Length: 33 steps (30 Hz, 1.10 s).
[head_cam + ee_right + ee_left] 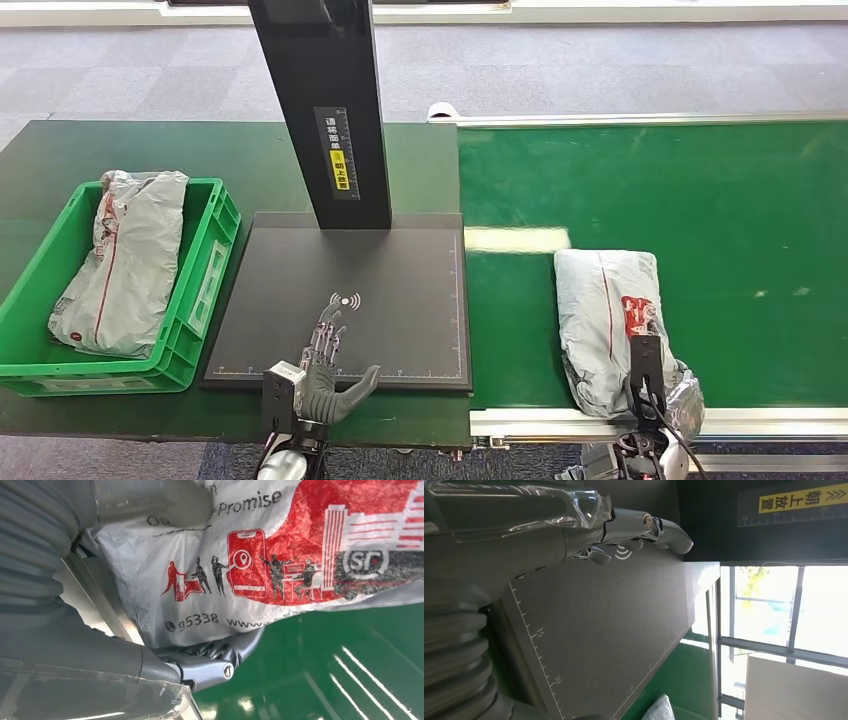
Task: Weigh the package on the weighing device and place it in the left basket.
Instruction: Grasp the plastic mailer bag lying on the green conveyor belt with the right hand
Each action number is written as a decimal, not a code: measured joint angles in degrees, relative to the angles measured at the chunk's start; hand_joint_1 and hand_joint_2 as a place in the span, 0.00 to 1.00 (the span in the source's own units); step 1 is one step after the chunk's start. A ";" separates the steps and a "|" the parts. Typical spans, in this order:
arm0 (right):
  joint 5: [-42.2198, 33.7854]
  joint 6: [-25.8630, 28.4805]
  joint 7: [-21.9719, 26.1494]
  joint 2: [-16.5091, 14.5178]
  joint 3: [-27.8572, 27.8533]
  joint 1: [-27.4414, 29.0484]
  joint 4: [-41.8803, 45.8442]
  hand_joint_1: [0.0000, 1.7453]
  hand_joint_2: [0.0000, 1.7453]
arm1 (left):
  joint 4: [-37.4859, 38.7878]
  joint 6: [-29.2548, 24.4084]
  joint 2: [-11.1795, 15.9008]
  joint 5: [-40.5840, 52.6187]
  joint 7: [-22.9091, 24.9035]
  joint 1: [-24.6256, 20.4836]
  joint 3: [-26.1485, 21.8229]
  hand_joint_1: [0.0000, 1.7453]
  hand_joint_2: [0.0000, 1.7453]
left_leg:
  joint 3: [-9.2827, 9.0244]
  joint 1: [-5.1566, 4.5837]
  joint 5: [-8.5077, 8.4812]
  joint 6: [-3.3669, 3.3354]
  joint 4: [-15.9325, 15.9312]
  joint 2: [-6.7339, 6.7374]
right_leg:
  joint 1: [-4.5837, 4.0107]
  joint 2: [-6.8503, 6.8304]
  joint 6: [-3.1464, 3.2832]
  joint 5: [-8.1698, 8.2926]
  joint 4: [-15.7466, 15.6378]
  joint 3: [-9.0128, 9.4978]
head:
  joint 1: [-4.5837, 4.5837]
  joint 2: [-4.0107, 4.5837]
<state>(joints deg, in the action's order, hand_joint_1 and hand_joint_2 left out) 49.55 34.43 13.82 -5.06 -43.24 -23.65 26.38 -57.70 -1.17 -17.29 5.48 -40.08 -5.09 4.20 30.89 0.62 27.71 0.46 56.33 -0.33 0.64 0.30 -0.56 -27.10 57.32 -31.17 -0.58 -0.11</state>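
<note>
While the package [608, 325] lies on the green conveyor belt [720, 220] at 3 o'clock of the scale platform [350, 300], right hand [672, 400] sits at its near end, fingers [220, 660] curled under the bag's edge, gripping it. Left hand [328, 370] hovers open over the platform, holding nothing. Green basket [205, 290] at 9 o'clock has another bag [120, 260].

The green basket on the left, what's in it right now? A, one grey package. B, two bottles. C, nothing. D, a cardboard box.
A: the green basket holds one grey package with red markings, lying lengthwise inside it and poking over the far rim.
</note>
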 joint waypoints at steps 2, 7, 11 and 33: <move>-0.89 -0.39 1.41 0.02 -0.02 0.00 0.01 1.00 1.00 | 0.00 -0.01 0.00 0.03 0.00 0.00 0.00 0.00 1.00 | 0.00 -0.01 0.00 -0.03 0.00 0.03 | 0.01 0.01 -0.03 0.04 -0.03 0.03 | 0.01 -0.01; -3.20 -2.05 5.80 -0.25 -0.06 0.00 0.34 1.00 1.00 | 0.00 -0.08 -0.08 0.08 0.00 0.00 0.00 0.00 1.00 | 0.05 -0.02 0.01 -0.05 0.00 0.16 | 0.02 0.14 -0.03 0.10 -0.05 0.00 | 0.00 -0.01; -3.78 -3.12 7.35 -0.98 0.61 0.00 1.35 1.00 1.00 | 0.00 -0.16 -0.09 0.08 -0.01 0.00 0.00 0.00 1.00 | 0.06 0.00 0.00 -0.04 0.01 0.16 | -0.01 0.15 -0.02 0.12 -0.05 -0.08 | -0.01 -0.01; -6.25 5.59 26.01 -14.42 30.94 20.06 60.64 1.00 1.00 | -21.51 -3.61 0.02 -1.21 -0.05 7.31 0.11 0.00 1.00 | 1.18 0.02 -0.05 -0.03 0.00 -0.15 | -0.03 -0.12 -0.01 -0.01 0.03 -1.12 | -0.01 -0.02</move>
<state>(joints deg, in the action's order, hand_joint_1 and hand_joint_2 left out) 43.30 40.02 39.82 -19.48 -12.30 -3.60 87.02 -79.21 -4.78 -17.27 4.27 -40.13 2.22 4.31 32.07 0.64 27.66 0.43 56.34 -0.48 0.61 0.18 -0.56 -27.11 57.35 -32.29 -0.60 -0.13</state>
